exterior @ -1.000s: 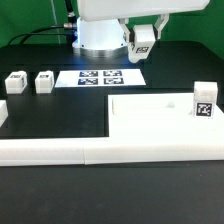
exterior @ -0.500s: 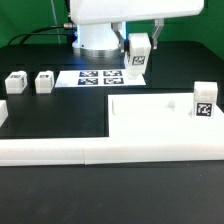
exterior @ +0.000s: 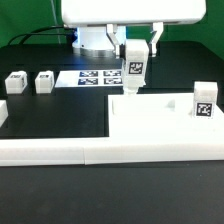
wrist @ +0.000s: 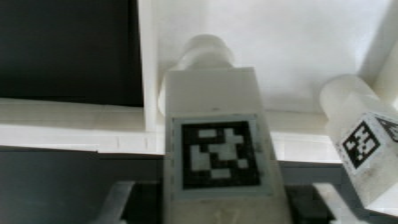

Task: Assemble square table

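Note:
The square table slab (exterior: 160, 118) lies white with a raised rim on the exterior view's right. My gripper (exterior: 134, 48) is shut on a white tagged leg (exterior: 134, 66) and holds it upright over the slab's far left corner. In the wrist view this leg (wrist: 217, 110) fills the middle between my fingers (wrist: 118, 200), with the slab (wrist: 267, 35) beneath. A second tagged leg (exterior: 203, 101) stands at the slab's right side and also shows in the wrist view (wrist: 365, 125). Two more leg blocks (exterior: 15, 83) (exterior: 44, 81) sit on the black table at the left.
The marker board (exterior: 95, 77) lies flat behind the slab near the robot base (exterior: 95, 38). A long low white border wall (exterior: 60, 150) runs along the front, with a short arm at the far left.
My gripper has carried the leg down and toward the exterior view's left, from above the table's back to the slab's far left corner. The leg now hangs upright.

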{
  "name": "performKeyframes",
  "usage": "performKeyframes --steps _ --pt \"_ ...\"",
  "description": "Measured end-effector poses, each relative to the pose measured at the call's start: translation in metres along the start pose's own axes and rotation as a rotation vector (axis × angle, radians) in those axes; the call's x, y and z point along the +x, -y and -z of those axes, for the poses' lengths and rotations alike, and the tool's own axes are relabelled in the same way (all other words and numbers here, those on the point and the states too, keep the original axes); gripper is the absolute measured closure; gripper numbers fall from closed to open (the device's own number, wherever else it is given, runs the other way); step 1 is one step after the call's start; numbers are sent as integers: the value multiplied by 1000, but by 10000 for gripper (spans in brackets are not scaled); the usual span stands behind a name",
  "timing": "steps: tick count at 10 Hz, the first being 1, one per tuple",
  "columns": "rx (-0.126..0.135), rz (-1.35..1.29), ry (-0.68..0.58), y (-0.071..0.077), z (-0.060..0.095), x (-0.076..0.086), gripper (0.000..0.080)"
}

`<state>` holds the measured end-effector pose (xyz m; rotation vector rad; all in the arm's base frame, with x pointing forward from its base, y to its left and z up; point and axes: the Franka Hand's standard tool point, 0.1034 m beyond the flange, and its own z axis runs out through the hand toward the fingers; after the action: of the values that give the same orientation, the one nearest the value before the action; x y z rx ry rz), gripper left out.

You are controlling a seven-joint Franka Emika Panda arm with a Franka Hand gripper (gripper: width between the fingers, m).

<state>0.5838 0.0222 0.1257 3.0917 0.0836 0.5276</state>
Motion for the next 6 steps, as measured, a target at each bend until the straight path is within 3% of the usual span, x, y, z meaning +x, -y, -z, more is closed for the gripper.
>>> performKeyframes --steps 2,3,4,5,6 --pt "-2 0 5 -1 -2 -2 508" --pt "-10 25 11 -10 -9 -4 508" --pt "-13 15 23 -19 -16 2 508" --pt "-19 9 9 -22 -22 17 508" --pt "-27 14 -7 -20 -30 20 508"
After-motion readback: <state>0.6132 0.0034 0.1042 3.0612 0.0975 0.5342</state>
